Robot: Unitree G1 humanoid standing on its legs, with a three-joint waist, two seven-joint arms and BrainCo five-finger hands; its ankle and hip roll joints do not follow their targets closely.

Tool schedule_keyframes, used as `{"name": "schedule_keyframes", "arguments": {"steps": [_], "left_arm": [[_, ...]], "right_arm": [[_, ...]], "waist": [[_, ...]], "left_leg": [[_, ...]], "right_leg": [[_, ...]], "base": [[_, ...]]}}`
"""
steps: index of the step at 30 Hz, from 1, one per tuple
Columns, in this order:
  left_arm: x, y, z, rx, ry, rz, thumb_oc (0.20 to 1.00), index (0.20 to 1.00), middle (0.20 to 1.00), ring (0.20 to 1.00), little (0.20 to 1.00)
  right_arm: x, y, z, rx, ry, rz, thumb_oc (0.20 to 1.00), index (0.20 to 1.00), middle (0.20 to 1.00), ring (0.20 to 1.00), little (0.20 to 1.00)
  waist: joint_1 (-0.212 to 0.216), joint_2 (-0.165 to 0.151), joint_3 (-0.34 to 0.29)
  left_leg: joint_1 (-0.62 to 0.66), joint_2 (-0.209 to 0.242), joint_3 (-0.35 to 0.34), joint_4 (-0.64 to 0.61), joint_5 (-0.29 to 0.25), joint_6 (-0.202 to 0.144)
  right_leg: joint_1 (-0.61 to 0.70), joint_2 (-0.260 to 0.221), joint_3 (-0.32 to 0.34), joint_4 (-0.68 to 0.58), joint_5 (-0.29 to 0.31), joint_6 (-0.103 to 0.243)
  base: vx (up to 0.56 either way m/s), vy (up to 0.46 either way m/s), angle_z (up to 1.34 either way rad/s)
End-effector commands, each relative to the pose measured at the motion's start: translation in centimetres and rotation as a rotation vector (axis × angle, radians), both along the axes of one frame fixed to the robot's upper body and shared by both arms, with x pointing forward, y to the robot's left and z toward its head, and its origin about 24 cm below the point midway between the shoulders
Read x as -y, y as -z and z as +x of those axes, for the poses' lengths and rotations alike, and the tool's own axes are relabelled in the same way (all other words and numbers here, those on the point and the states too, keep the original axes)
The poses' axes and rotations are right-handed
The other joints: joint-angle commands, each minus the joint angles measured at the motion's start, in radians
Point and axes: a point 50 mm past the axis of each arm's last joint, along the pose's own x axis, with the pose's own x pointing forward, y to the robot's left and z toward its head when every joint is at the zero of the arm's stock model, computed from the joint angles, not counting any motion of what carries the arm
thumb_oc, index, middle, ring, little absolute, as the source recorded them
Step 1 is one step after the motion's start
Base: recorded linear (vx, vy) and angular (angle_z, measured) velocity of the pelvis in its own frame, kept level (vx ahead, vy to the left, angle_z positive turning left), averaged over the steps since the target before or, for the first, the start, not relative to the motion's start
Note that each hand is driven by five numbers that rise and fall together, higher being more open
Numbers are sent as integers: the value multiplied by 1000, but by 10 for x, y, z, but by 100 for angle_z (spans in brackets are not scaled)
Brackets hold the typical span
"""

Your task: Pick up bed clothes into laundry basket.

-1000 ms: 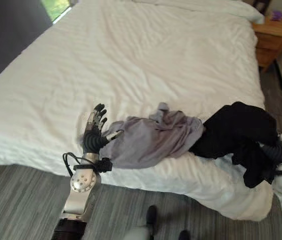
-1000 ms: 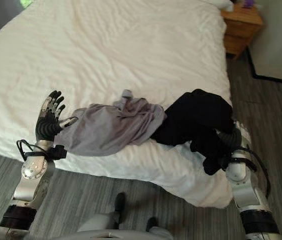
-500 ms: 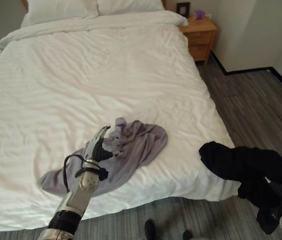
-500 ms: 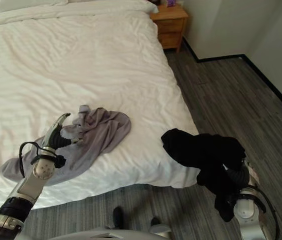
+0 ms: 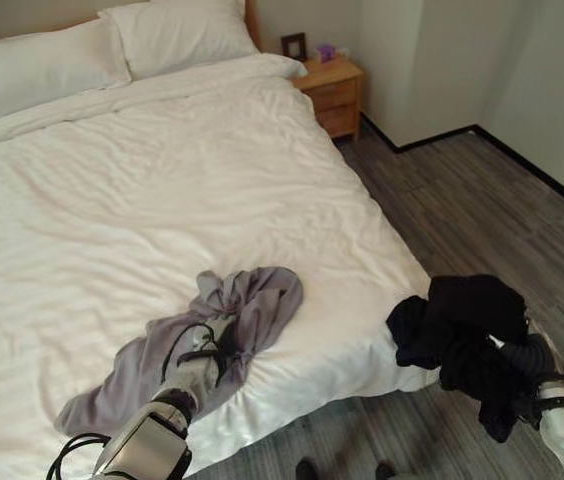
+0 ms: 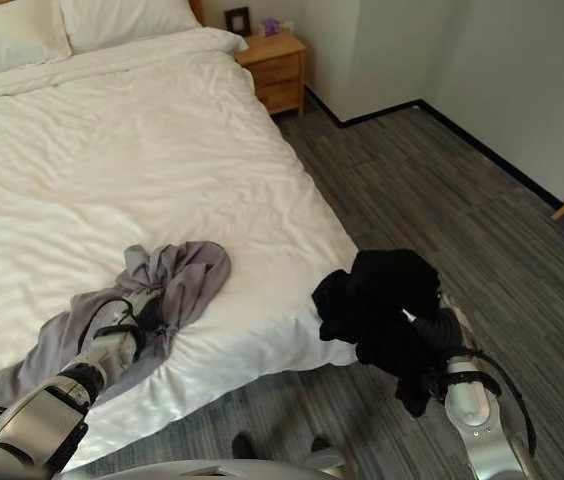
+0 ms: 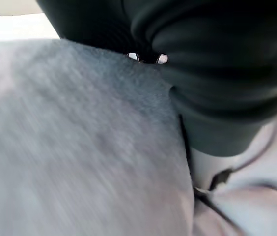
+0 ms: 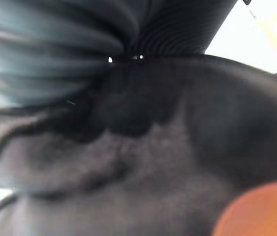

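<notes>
A crumpled grey garment (image 5: 252,300) lies near the foot edge of the white bed (image 5: 162,190). My left hand (image 5: 214,345) rests on top of it, and grey cloth (image 7: 69,147) lies right against the hand in the left wrist view. A black garment (image 6: 382,300) hangs in a bundle just past the bed's corner, over the floor. It is draped over my right hand (image 6: 440,328), whose dark cover shows under the cloth. In the right wrist view, black fabric (image 8: 153,162) presses close against the hand.
Two white pillows (image 5: 47,62) lie at the head of the bed. A wooden nightstand (image 5: 334,92) with a small frame stands in the far corner by the wall. Grey plank floor (image 6: 442,190) stretches along the bed's right side.
The camera has swung right. My left hand has dropped from above the grey garment onto it. The black garment hangs off the bed's corner on my right hand as before.
</notes>
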Motion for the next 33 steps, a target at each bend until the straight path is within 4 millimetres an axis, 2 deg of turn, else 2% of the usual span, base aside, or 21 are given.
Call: {"name": "schedule_keyframes", "arguments": {"steps": [1, 2, 5, 6, 7, 9, 11, 12, 13, 14, 15, 19, 22, 23, 26, 27, 28, 30, 31, 32, 33], "left_arm": [[-40, -46, 23, 86, -53, 42, 200, 200, 200, 200, 200], [-41, -47, 23, 86, -53, 43, 200, 200, 200, 200, 200], [-39, -130, 50, 476, 38, -42, 200, 200, 200, 200, 200], [-40, -131, 50, 476, 36, -41, 200, 200, 200, 200, 200], [-40, -180, 44, 718, 92, -119, 200, 200, 200, 200, 200], [-38, -206, 29, 878, 118, -209, 200, 200, 200, 200, 200], [-41, -206, 12, 936, 101, -284, 200, 200, 200, 200, 200], [-25, -210, 6, 1003, 148, -361, 200, 200, 200, 200, 200], [-8, -198, -8, 1006, 184, -488, 200, 200, 200, 200, 200], [-8, -197, -9, 1006, 182, -489, 200, 200, 200, 200, 200], [-2, -195, -16, 1007, 199, -554, 200, 200, 200, 200, 200], [36, -192, -36, 990, 324, -766, 200, 200, 200, 200, 200], [47, -184, -45, 964, 340, -862, 200, 200, 200, 200, 200], [50, -180, -48, 949, 338, -906, 200, 200, 200, 200, 200], [56, -160, -49, 880, 268, -1020, 200, 200, 200, 200, 200], [60, -150, -48, 845, 235, -1049, 200, 200, 200, 200, 200], [64, -146, -46, 826, 226, -1086, 200, 200, 200, 200, 200], [68, -141, -46, 815, 200, -1137, 200, 200, 200, 200, 200], [82, -141, -41, 792, 193, -1284, 200, 200, 200, 200, 200], [83, -141, -40, 794, 194, -1286, 200, 200, 200, 200, 200], [88, -140, -37, 783, 187, -1324, 200, 200, 200, 200, 200]], "right_arm": [[10, -34, 2, 180, 16, 13, 200, 200, 200, 200, 200], [10, -34, 2, 181, 17, 15, 200, 200, 200, 200, 200], [13, -31, -9, 194, 67, 25, 200, 200, 200, 200, 200], [13, -31, -9, 195, 65, 26, 200, 200, 200, 200, 200], [12, -27, -8, 204, 90, 38, 200, 200, 200, 200, 200], [5, -23, -2, 206, 81, 57, 200, 200, 200, 200, 200], [-2, -21, 3, 198, 50, 60, 200, 200, 200, 200, 200], [-6, -20, 6, 194, 40, 64, 200, 200, 200, 200, 200], [-13, -20, 14, 203, 9, 74, 200, 200, 200, 200, 200], [-14, -20, 14, 201, 7, 72, 200, 200, 200, 200, 200], [-16, -21, 17, 205, -4, 71, 200, 200, 200, 200, 200], [-30, -24, 34, 215, -71, 70, 200, 200, 200, 200, 200], [-38, -28, 46, 235, -100, 60, 200, 200, 200, 200, 200], [-41, -29, 48, 239, -113, 59, 200, 200, 200, 200, 200], [-48, -33, 52, 259, -145, 73, 200, 200, 200, 200, 200], [-49, -33, 53, 256, -154, 77, 200, 200, 200, 200, 200], [-50, -37, 53, 271, -163, 76, 200, 200, 200, 200, 200], [-53, -40, 53, 287, -177, 85, 200, 200, 200, 200, 200], [-57, -47, 57, 324, -194, 78, 200, 200, 200, 200, 200], [-57, -48, 58, 327, -194, 76, 200, 200, 200, 200, 200], [-60, -50, 60, 331, -210, 55, 200, 200, 200, 200, 200]], "waist": [[12, -41, 47], [12, -43, 47], [19, -46, 86], [17, -48, 84], [48, -42, 113], [94, -32, 124], [122, -31, 126], [149, -31, 126], [184, -30, 117], [184, -30, 118], [204, -34, 106], [280, -62, 71], [329, -74, 49], [346, -73, 44], [335, -60, 43], [329, -48, 49], [328, -31, 57], [318, -22, 67], [300, -10, 92], [299, -8, 96], [306, -11, 109]], "left_leg": [[64, 42, -7, 13, -84, -56], [63, 41, -8, 13, -83, -55], [24, 31, -29, 13, -71, -51], [20, 30, -29, 13, -64, -51], [-16, 35, -20, 13, -50, -44], [-42, 61, 16, 13, -32, -43], [-35, 83, 57, 13, -22, -49], [-36, 98, 85, 13, -12, -48], [-31, 120, 136, 13, 0, -47], [-28, 119, 138, 13, -1, -48], [-19, 123, 148, 13, -19, -51], [-30, 140, 244, 13, 13, -43], [-45, 172, 323, 15, 43, -50], [-50, 187, 355, 16, 61, -57], [-54, 256, 389, 19, 128, -95], [-55, 286, 388, 19, 150, -109], [-59, 316, 377, 20, 173, -128], [-61, 339, 357, 18, 192, -144], [-70, 361, 271, 17, 189, -163], [-70, 363, 270, 17, 190, -164], [-65, 343, 178, 18, 182, -162]], "right_leg": [[-131, -90, -46, -20, 239, 109], [-132, -90, -47, -20, 239, 109], [-150, -102, -62, -20, 262, 114], [-155, -103, -61, -20, 267, 113], [-168, -104, -117, -12, 274, 113], [-160, -107, -232, 47, 222, 81], [-139, -115, -299, 112, 166, 62], [-119, -127, -345, 146, 141, 55], [-74, -153, -417, 213, 102, 44], [-74, -155, -414, 218, 99, 44], [-41, -177, -434, 253, 80, 56], [85, -227, -555, 252, 135, 88], [153, -265, -625, 207, 231, 132], [184, -269, -633, 173, 257, 143], [184, -193, -593, 92, 120, 105], [182, -162, -577, 71, 57, 81], [177, -134, -563, 63, 23, 68], [170, -109, -543, 55, 13, 51], [146, -71, -496, 58, -10, 29], [146, -70, -495, 60, -12, 28], [136, -62, -461, 62, -12, 20]], "base": [[-44, 23, -7], [-84, 26, -1], [-137, 3, 9], [-261, -16, 24], [-314, -30, 17], [-318, -29, -29], [-187, -5, -52], [-242, 1, -73], [-210, -3, -93], [-116, -8, -97], [-86, -45, -79], [-213, -122, -64], [-292, -228, -81], [-282, -283, -133], [-207, -331, -108], [-232, -396, -126], [-262, -484, -110], [-258, -433, -73], [-217, -359, -64], [-240, -461, -70], [-113, -205, -70]]}}
